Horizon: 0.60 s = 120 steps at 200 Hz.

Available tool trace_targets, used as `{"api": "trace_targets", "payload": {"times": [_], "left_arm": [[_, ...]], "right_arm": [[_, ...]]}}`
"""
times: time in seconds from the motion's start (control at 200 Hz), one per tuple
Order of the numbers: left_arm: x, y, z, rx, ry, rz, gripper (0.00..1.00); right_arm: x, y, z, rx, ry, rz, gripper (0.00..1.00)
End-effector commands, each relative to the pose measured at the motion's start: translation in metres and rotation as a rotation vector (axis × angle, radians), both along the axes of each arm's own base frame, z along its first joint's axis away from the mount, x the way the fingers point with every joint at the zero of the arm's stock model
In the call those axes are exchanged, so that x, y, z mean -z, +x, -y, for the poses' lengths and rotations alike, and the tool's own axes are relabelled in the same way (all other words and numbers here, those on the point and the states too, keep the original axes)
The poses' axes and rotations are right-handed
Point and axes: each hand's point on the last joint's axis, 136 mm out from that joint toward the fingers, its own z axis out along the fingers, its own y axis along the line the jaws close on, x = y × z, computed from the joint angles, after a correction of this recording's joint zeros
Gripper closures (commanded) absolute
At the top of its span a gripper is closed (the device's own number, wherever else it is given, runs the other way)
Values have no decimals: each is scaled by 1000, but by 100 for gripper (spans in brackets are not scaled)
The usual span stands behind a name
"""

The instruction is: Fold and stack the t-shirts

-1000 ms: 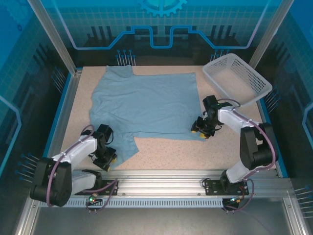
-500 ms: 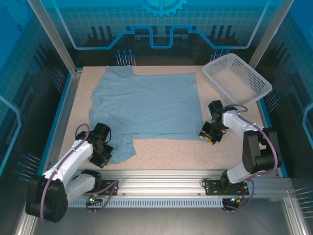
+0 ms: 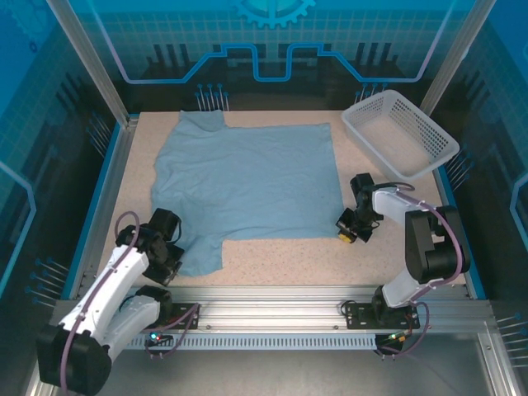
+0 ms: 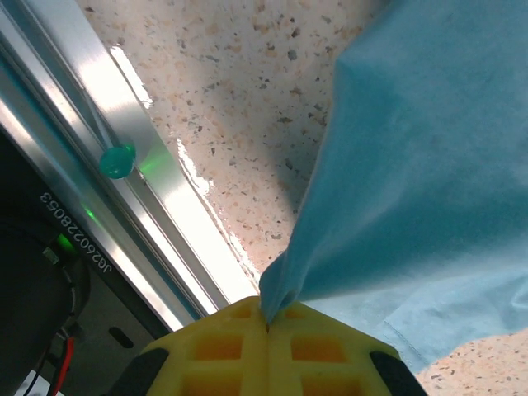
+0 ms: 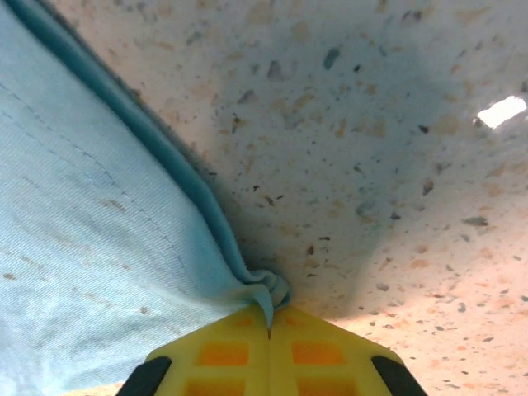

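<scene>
Grey-blue cotton t-shirt (image 3: pixel 247 186) lies spread mostly flat across the middle of the bench (image 3: pixel 280 256), one flap poking out at the near left. My left fingers (image 4: pixel 223 351) are clamped tight on the near-left flap, right by the front rail (image 4: pixel 165 223). My right fingers (image 5: pixel 223 351) are pinched on the near-right corner. Looks to me like the first fold is coming up. To do it clean I'd lift both corners together at the same height and carry them straight to the far edge, no sideways tugging. White basket (image 3: pixel 400 132) sits far right, apart from the shirt.
</scene>
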Motion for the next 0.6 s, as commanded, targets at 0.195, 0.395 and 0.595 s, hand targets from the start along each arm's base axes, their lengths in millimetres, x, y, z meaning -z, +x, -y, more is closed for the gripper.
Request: {"api": "trace_targets", "payload": {"times": [0.195, 0.395, 0.595], "left_arm": [[-15, -21, -1, -86, -15, 9, 100], [-32, 2, 6, -64, -20, 130, 100], [-77, 85, 10, 47, 32, 325, 100]], "right_arm": [[-16, -28, 10, -43, -49, -2, 100], [-29, -42, 5, -54, -32, -4, 100], [-49, -11, -1, -42, -14, 55, 100]]}}
